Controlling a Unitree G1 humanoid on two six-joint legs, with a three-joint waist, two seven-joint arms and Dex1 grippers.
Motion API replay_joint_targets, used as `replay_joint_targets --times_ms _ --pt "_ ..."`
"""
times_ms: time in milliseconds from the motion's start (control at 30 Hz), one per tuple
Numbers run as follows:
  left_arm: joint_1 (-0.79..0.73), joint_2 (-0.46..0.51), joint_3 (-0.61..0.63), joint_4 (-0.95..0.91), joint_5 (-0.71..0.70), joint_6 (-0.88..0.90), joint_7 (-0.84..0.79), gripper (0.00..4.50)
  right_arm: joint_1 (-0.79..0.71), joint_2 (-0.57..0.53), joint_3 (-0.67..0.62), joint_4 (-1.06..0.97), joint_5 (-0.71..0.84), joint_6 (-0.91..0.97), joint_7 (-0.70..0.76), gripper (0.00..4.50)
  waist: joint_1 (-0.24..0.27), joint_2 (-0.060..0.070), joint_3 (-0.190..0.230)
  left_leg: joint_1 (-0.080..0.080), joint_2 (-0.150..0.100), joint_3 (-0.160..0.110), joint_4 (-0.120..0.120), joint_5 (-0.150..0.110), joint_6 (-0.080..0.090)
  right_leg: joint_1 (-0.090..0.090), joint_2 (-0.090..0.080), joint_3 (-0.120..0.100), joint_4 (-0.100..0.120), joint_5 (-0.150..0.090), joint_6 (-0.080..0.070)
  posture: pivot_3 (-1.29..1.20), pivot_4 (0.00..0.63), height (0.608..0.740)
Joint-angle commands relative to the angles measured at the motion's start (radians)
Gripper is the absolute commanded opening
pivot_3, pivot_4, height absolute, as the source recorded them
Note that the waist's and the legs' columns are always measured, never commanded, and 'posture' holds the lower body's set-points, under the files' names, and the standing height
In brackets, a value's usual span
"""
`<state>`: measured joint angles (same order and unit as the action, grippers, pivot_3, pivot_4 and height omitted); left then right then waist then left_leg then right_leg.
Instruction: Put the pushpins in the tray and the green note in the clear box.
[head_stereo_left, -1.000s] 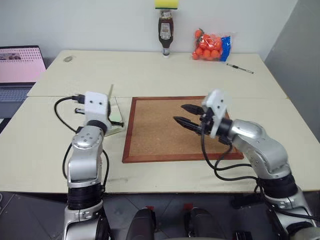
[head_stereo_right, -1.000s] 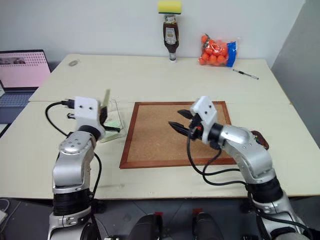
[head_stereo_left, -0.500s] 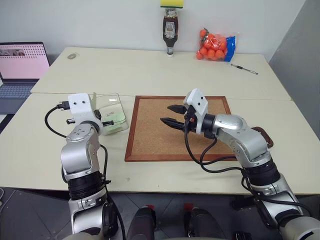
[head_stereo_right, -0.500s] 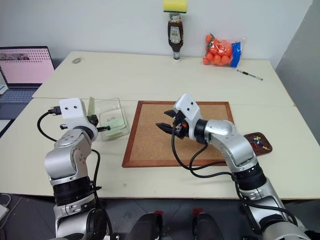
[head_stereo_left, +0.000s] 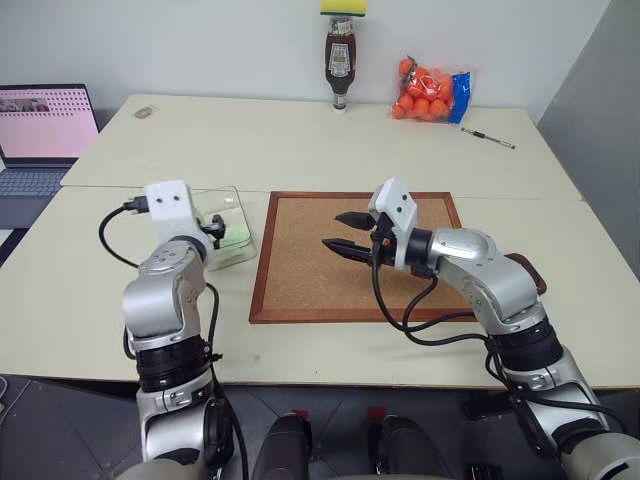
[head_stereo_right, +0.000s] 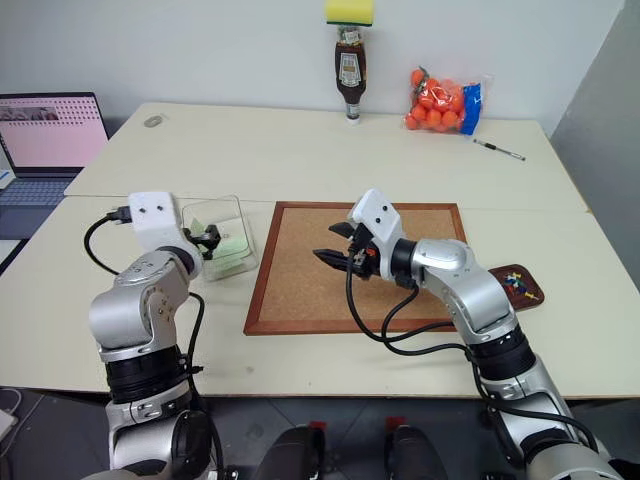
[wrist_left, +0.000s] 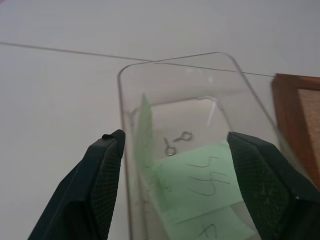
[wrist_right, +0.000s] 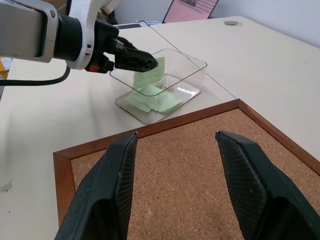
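Left wrist view shows the left tool (wrist_left: 172, 192) spread wide over the clear box (wrist_left: 150, 80), just left of the corkboard. The green note (wrist_left: 202, 182) lies inside. The right tool (head_stereo_left: 345, 232) hangs spread above the corkboard (head_stereo_left: 300, 280). The pushpins (head_stereo_right: 516, 285) sit in the tray (head_stereo_right: 500, 273). Both jobs look done, so next the arms should pull back.

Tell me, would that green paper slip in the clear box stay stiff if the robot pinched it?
Probably not: the green note looks thin and leans on the clear box wall, so it likely bends. It seems very light, and could slide.
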<state>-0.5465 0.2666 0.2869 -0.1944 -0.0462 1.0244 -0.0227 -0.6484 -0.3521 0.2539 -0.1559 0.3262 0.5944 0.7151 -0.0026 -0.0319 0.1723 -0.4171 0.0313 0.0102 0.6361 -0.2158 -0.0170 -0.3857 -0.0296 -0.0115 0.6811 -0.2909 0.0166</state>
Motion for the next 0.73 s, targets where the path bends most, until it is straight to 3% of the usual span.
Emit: replay_joint_targets --times_ms 33,267,400,567,733 --pt "0.006 0.038 -0.055 -0.061 0.003 -0.028 -0.032 3.42 -0.014 0.001 -0.034 -0.056 0.007 -0.005 -0.007 2.62 0.000 0.000 0.000 0.000 0.000 0.000 0.000 0.000 0.000 0.000 0.000 0.000 0.000 0.000 0.000 0.00 0.150 0.740" --pt "0.041 0.072 -0.122 -0.112 0.033 -0.143 -0.042 3.42 0.037 0.005 -0.079 -0.111 0.043 0.006 -0.025 2.62 0.000 0.000 0.000 0.000 0.000 0.000 -0.001 0.000 0.000 0.000 -0.004 0.000 0.000 0.000 0.000 0.00 0.150 0.740" --pt "0.079 0.116 -0.230 -0.144 0.014 -0.181 -0.151 3.42 0.136 -0.005 -0.140 -0.180 0.051 -0.002 -0.063 2.62 0.003 0.000 0.000 0.000 -0.002 0.000 -0.001 0.000 0.000 0.000 -0.006 0.000 -0.001 0.000 0.000 0.00 0.150 0.740" --pt "0.185 0.089 -0.306 -0.202 -0.063 -0.324 -0.285 3.42 0.361 0.025 -0.259 -0.255 -0.033 -0.100 -0.241 2.62 0.004 -0.001 0.000 0.000 -0.003 0.001 -0.002 0.000 0.000 0.000 -0.008 0.000 -0.002 0.000 0.000 0.00 0.150 0.740" --pt "0.235 0.062 -0.339 -0.152 -0.084 -0.439 -0.337 3.42 0.471 0.059 -0.274 -0.246 -0.095 -0.177 -0.332 2.62 -0.002 0.000 0.000 0.001 -0.001 0.002 -0.003 0.000 0.000 -0.001 -0.006 0.001 0.000 0.000 0.000 0.00 0.150 0.740"
